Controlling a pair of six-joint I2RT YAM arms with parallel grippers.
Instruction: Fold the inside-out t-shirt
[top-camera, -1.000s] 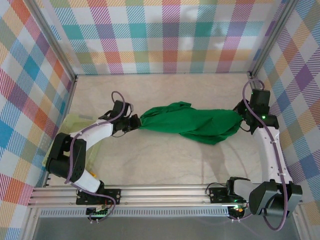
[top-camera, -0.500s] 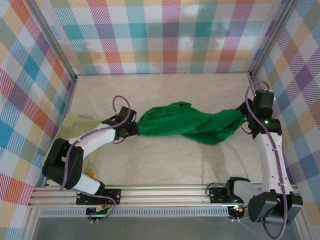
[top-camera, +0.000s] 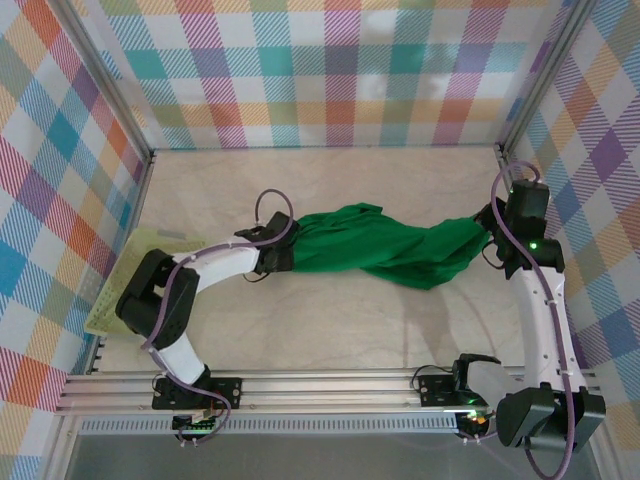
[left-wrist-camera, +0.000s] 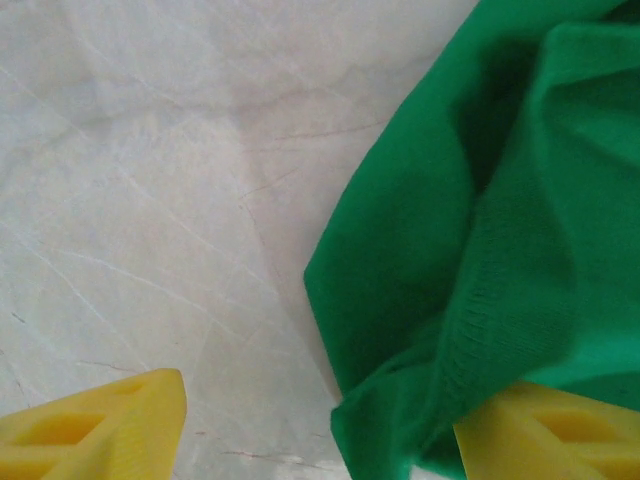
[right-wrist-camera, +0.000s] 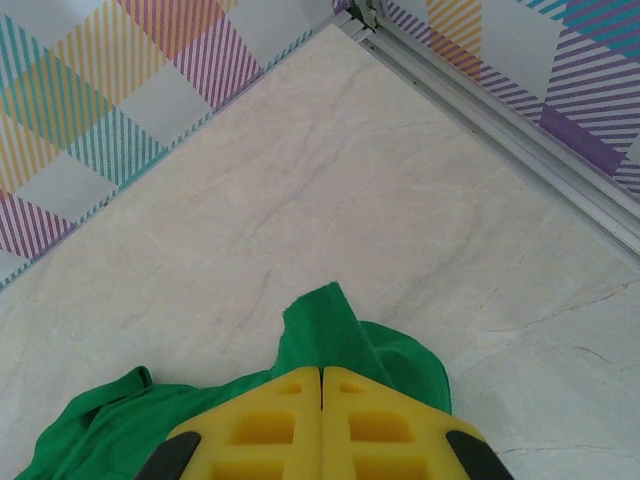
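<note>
T-shirt (top-camera: 385, 250) lies bunched in a long roll across mid frame in the top view. The left gripper (top-camera: 283, 258) is at its left end, the right gripper (top-camera: 490, 228) at its right end, and a basket (top-camera: 108, 300) at the left edge.

Left wrist view: the fingers (left-wrist-camera: 100, 425) stand wide apart gripping nothing, and the cloth fills the right half, lapping over the right finger.

Right wrist view: at bottom centre the fingers (right-wrist-camera: 270, 420) are pressed together, pinching the cloth's end.
</note>
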